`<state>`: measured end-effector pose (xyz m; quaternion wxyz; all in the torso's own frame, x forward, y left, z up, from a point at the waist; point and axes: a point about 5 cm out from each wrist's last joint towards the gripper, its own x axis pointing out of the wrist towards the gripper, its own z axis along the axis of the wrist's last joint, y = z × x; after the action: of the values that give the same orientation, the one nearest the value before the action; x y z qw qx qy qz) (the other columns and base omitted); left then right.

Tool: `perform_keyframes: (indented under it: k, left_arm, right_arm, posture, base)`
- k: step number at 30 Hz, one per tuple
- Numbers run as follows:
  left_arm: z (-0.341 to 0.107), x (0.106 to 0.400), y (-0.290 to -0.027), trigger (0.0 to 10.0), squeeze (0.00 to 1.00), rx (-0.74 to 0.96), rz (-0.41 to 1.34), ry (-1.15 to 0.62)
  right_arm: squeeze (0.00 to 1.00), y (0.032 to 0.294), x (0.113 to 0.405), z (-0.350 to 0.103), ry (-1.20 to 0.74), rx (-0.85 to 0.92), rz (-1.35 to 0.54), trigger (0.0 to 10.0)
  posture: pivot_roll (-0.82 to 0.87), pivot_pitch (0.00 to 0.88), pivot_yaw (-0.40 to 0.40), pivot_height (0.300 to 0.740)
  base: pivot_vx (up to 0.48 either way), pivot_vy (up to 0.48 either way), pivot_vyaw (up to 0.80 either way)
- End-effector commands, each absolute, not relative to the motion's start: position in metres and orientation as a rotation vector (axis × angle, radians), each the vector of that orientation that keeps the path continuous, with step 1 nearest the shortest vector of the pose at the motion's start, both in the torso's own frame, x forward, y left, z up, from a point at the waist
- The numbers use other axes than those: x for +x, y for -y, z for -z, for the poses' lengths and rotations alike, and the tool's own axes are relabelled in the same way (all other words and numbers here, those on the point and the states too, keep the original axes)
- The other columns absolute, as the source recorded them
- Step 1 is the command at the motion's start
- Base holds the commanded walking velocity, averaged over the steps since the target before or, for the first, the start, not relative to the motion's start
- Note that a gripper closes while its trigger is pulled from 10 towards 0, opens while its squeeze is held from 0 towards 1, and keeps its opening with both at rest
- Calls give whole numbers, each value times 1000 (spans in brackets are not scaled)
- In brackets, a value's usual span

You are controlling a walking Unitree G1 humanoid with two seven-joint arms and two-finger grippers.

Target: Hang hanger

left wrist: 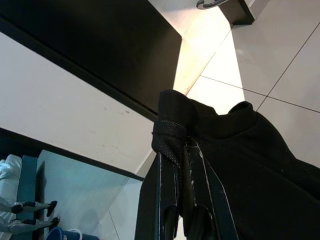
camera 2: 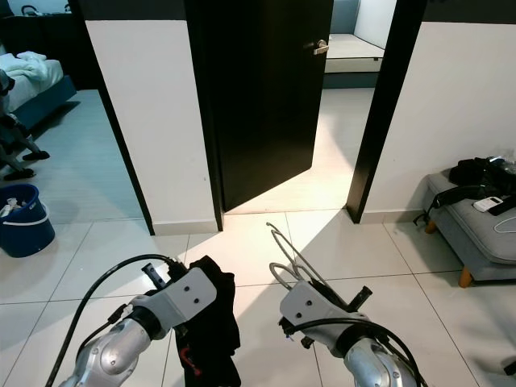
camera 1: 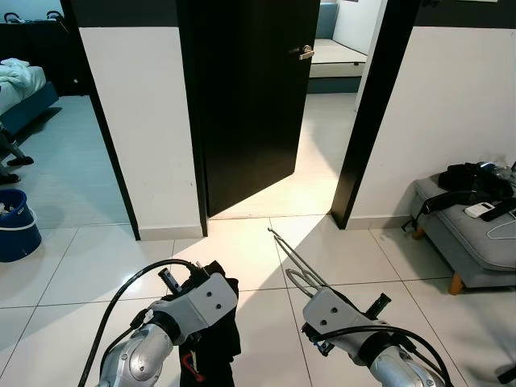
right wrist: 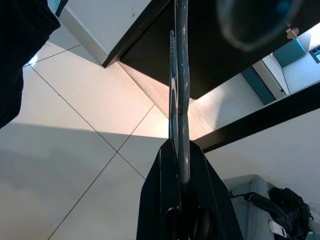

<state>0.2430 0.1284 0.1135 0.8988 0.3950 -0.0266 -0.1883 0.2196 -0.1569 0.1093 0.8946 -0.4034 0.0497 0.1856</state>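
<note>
Two hands work low over the white tiled floor (camera 1: pixel 72 274): the left hand (left wrist: pixel 182 215) pinches a black fabric garment (left wrist: pixel 250 165), the right hand (right wrist: pixel 179 200) clamps a thin silver wire hanger (camera 1: pixel 292 262) (angled forward). Beyond, a black wooden door (camera 1: pixel 250 97) stands ajar; a grey sofa (camera 1: pixel 476 242) sits rightward.

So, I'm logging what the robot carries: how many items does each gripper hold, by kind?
Black garment, in the left gripper: 1
Metal wire hanger, in the right gripper: 1
Total: 2
</note>
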Motion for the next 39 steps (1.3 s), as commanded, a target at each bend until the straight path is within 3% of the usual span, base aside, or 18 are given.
perform_keyframes:
  k: [1, 39]
  left_arm:
    - [-120, 241, -127, 10000, 0, 825, 383, 88]
    - [-119, 242, -126, 10000, 0, 825, 383, 86]
  right_arm:
    - [0, 154, 219, -113, -82, -830, -393, 10000]
    - [0, 155, 219, -112, -85, -831, -392, 10000]
  posture:
    - [10, 0, -9, 740]
    - [6, 0, -10, 740]
  base:
    - [0, 0, 0]
    - [0, 0, 0]
